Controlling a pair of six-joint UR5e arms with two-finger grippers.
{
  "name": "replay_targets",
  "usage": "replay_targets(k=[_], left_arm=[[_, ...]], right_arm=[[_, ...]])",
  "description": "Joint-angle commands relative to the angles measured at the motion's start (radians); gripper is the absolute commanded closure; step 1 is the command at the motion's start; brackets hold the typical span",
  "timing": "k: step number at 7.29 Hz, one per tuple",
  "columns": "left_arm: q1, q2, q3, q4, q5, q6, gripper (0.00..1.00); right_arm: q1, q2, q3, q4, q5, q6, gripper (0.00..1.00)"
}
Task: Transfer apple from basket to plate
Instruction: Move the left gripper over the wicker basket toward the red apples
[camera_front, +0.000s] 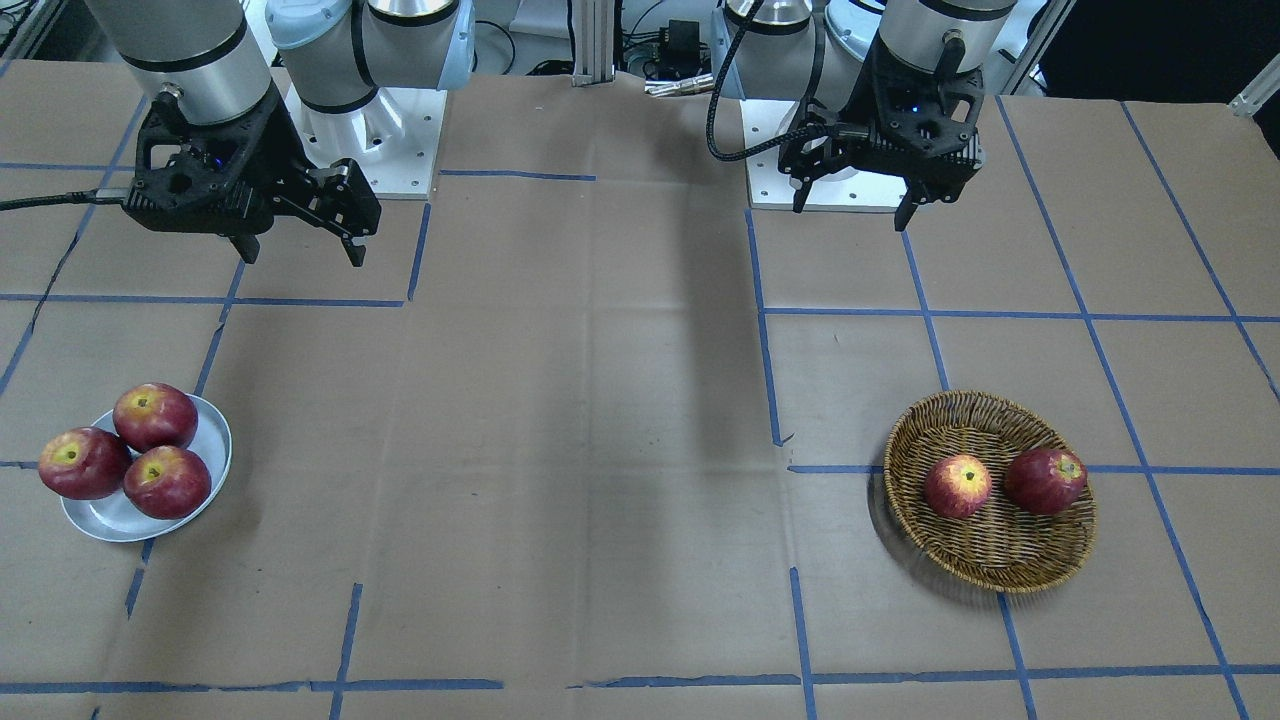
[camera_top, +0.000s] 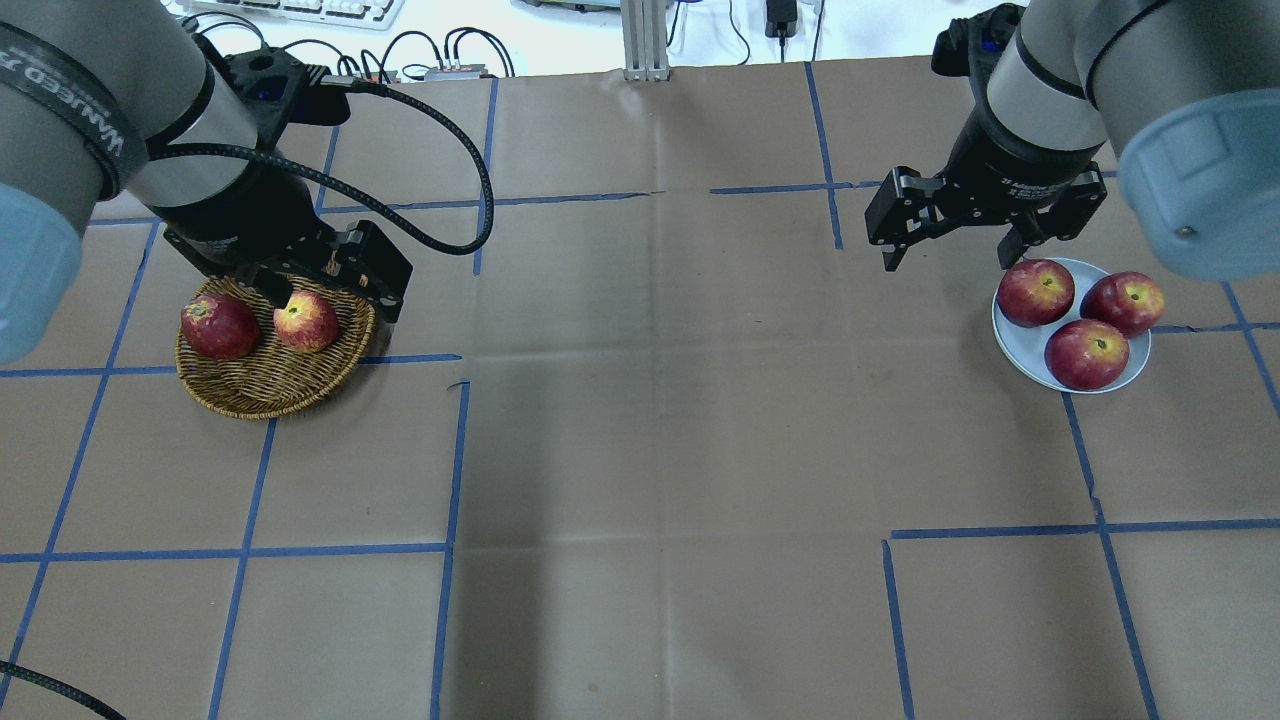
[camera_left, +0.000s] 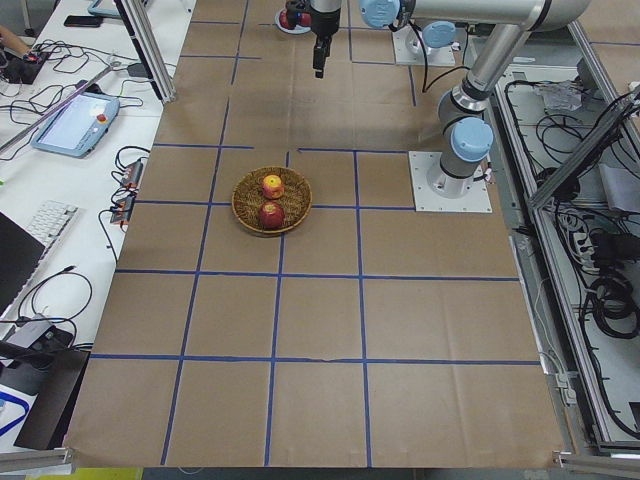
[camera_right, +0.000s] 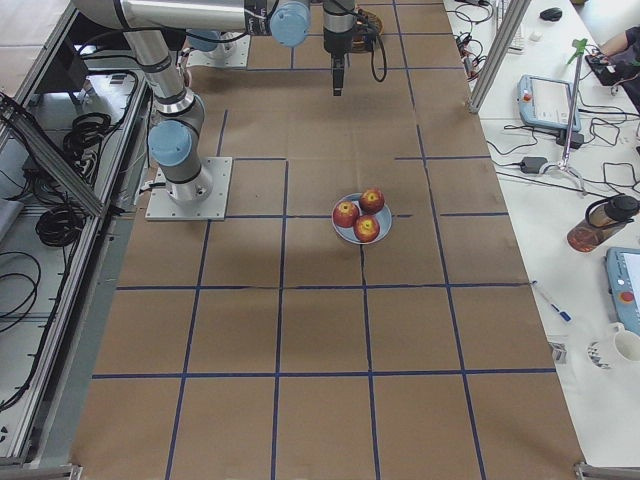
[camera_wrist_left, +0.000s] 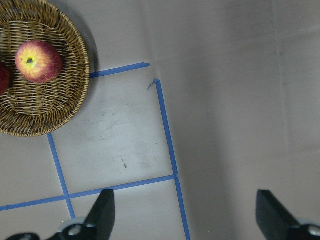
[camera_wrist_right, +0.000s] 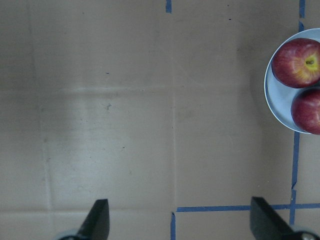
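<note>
basket (camera_front: 990, 555) with the apple (camera_front: 957, 486) and a darker apple (camera_front: 1045, 480), plate (camera_front: 212, 440) with three dark apples (camera_front: 167, 482), left gripper (camera_front: 852, 212) and right gripper (camera_front: 300, 255) spread

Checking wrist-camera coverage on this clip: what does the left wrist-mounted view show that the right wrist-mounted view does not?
Only the left wrist view: the basket with the apple inside, plus a sliver of a darker apple at the frame's left edge. Only the right wrist view: part of the plate with two dark red apples on it. Both: the taped brown table, and an open, empty gripper, the left gripper and the right gripper.
</note>
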Motion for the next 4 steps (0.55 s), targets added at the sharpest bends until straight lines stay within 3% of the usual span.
replay_targets(k=[1,4], left_arm=[[-0.002,0.002,0.0,-0.002,0.006,0.02,0.01],[0.001,0.0,0.003,0.001,0.005,0.02,0.01]], right_arm=[[0.001,0.0,0.0,0.001,0.0,0.0,0.0],[0.001,0.002,0.0,0.001,0.0,0.0,0.0]])
